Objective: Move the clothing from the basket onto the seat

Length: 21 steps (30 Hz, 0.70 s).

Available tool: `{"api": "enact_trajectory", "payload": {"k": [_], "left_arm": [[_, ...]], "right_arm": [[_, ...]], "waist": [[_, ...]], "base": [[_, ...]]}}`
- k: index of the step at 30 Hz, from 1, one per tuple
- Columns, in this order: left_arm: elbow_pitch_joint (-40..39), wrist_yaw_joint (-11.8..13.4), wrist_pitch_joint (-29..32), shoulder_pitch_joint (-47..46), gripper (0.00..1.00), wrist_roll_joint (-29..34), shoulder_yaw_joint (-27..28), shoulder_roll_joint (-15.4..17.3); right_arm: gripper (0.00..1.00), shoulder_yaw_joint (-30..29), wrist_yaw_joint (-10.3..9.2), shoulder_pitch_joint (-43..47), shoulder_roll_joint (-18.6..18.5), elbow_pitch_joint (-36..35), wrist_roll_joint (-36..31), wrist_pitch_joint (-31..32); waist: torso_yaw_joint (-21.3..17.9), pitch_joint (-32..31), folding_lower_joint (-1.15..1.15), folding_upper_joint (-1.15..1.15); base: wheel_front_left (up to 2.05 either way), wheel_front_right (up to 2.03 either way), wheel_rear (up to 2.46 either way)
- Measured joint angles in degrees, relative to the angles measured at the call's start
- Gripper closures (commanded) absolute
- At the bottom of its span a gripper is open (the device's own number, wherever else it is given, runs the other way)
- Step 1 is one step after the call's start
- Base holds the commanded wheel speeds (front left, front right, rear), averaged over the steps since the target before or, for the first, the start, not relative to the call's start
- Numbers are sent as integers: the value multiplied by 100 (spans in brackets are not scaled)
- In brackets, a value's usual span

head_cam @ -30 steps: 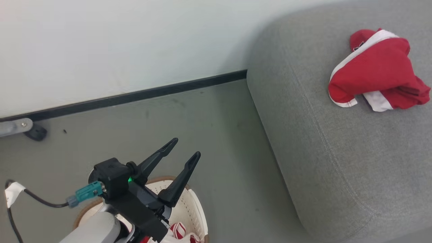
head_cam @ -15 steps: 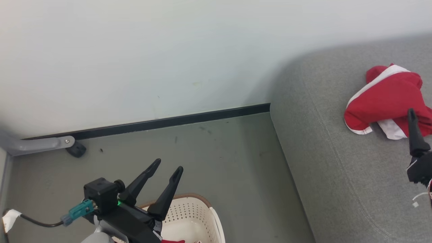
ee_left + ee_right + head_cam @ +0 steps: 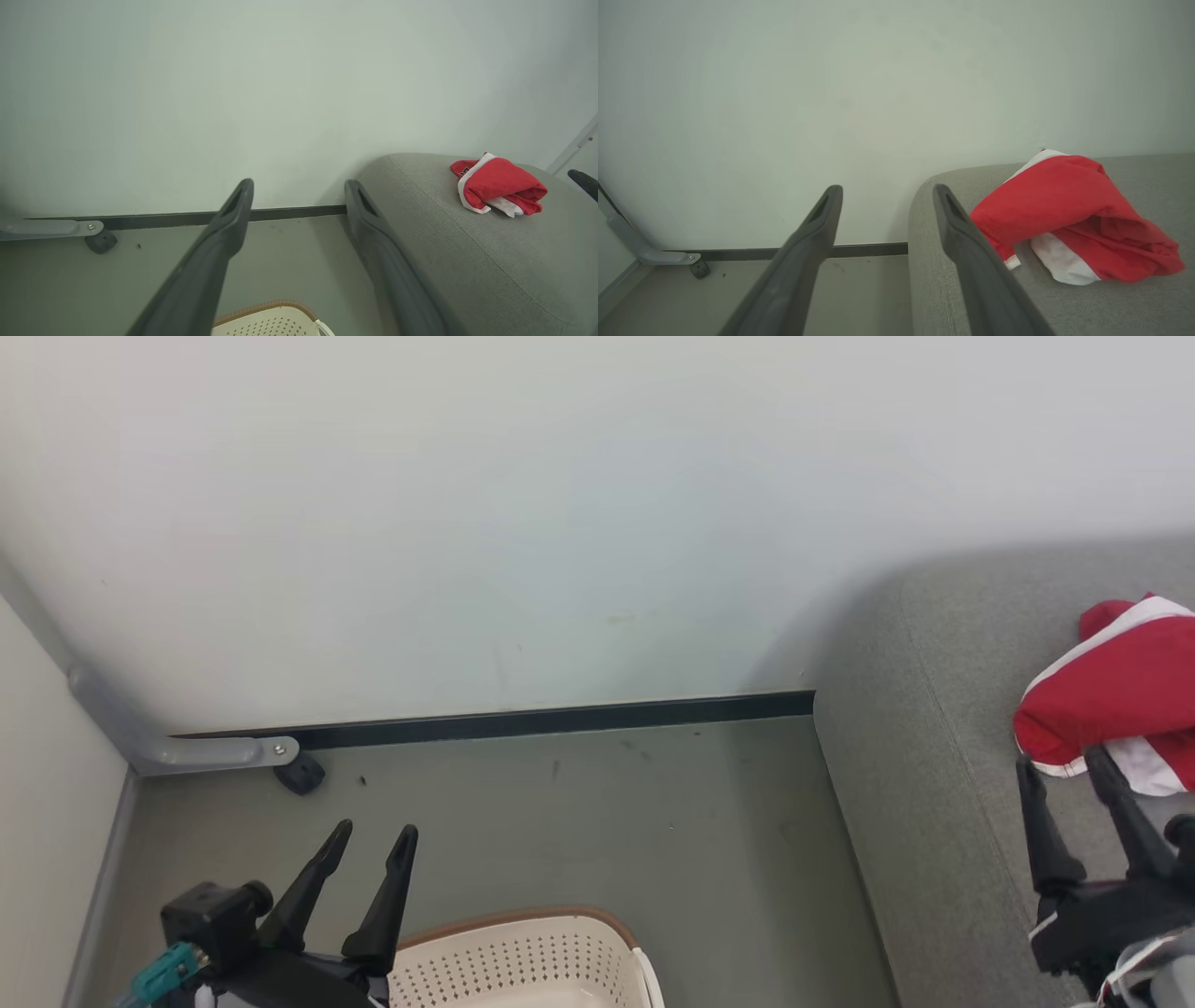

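Observation:
A crumpled piece of red clothing [image 3: 1125,686] [image 3: 500,184] [image 3: 1069,210] with white trim lies on the grey seat [image 3: 934,803] [image 3: 467,261] [image 3: 952,298] at the right. The cream basket [image 3: 523,957] [image 3: 271,322] with its brown rim stands on the floor at the bottom edge; its inside is cut off. My left gripper [image 3: 375,831] [image 3: 299,196] hangs open and empty to the left of the basket in the head view. My right gripper [image 3: 1060,765] [image 3: 883,191] is open and empty over the seat, just in front of the garment.
A pale wall with a dark baseboard [image 3: 560,719] runs across the back. A grey metal bracket with a black foot [image 3: 299,773] sits at the left corner. Bare grey floor [image 3: 607,831] lies between basket, wall and seat.
The head camera has tilted up and panned left, so everything shifted down and right. My right gripper has come into view at the lower right. The basket's contents have dropped out of frame.

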Motion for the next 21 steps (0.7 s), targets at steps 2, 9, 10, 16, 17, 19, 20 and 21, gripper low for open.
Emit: {"api": "enact_trajectory", "payload": {"k": [2,9,10,16,17,19,20,21], "left_arm": [[-4,77,0,130,0,47,122,3],[-74,322,0,675,0,300,606,45],[-78,331,0,739,0,348,661,41],[-192,415,0,1065,0,554,925,-87],[-225,415,0,1124,0,609,966,-115],[-236,415,0,1191,0,675,1014,-143],[-236,415,0,1208,0,716,1038,-151],[-234,416,0,1210,0,749,1071,-153]], "right_arm": [[0,-16,-36,272,91,-138,16,-1],[0,100,-163,925,459,-887,-55,-3],[0,77,-190,1005,477,-982,-58,-4],[0,-115,-350,1626,666,-1377,-62,-18],[0,-116,-372,1686,719,-1413,-78,-16],[0,-123,-374,1740,784,-1508,-120,-18],[0,-134,-375,1738,794,-1551,-154,-18],[0,-145,-376,1736,799,-1586,-174,-18]], "waist": [[53,-71,0,0],[152,-265,0,0],[155,-287,0,0],[204,-377,0,1],[209,-380,0,1],[209,-379,0,1],[208,-378,0,1],[207,-376,0,1]], "base": [[0,0,0],[0,0,0],[0,0,0],[0,0,0],[0,0,0],[0,0,0],[0,0,0],[0,0,0]]}}
